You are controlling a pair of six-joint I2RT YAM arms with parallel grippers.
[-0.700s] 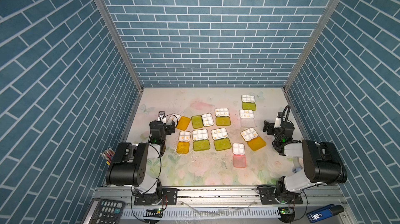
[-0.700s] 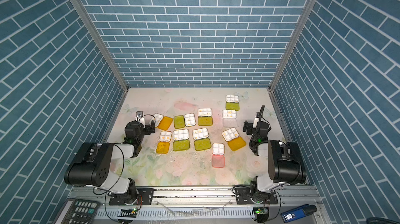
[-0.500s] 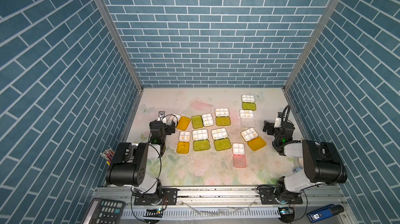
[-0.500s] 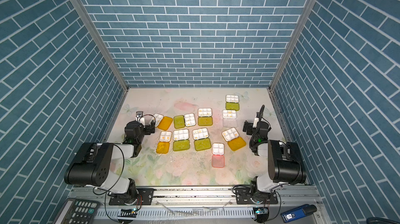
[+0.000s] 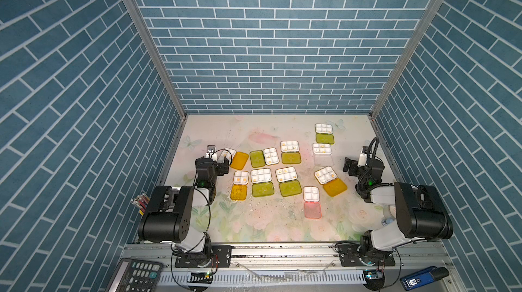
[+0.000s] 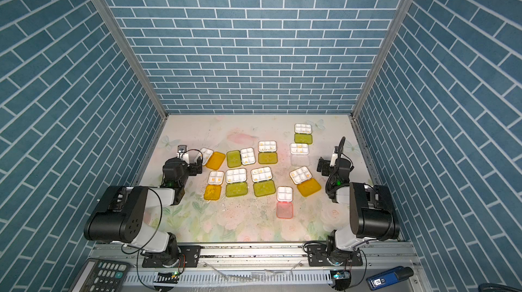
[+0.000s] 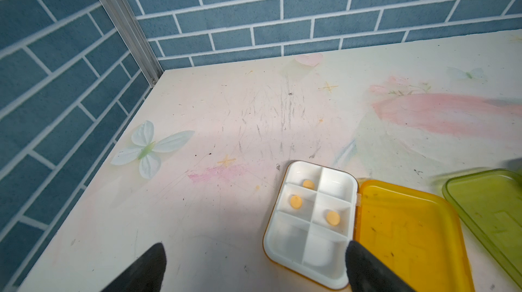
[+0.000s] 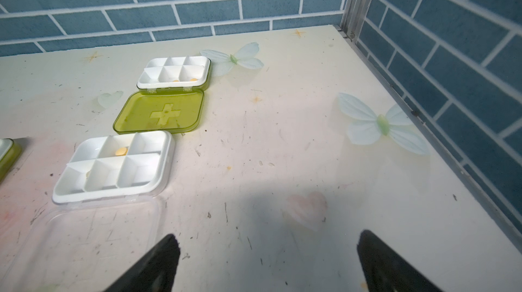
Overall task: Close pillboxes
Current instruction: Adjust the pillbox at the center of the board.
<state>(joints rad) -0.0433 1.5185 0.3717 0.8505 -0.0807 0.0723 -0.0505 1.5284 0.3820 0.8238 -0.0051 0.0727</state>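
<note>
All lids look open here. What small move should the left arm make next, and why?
Probably shift the left jaws toward the orange lid to flip it onto its white tray: they stand open and empty right beside this tray, and the lid lies flat, fully open.

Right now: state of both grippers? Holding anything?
Left gripper: open, holding nothing; jaws wide over the open orange-lidded pillbox.
Right gripper: open, holding nothing.

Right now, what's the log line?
pillboxes: all open | left end effector: open, empty | right end effector: open, empty
</note>
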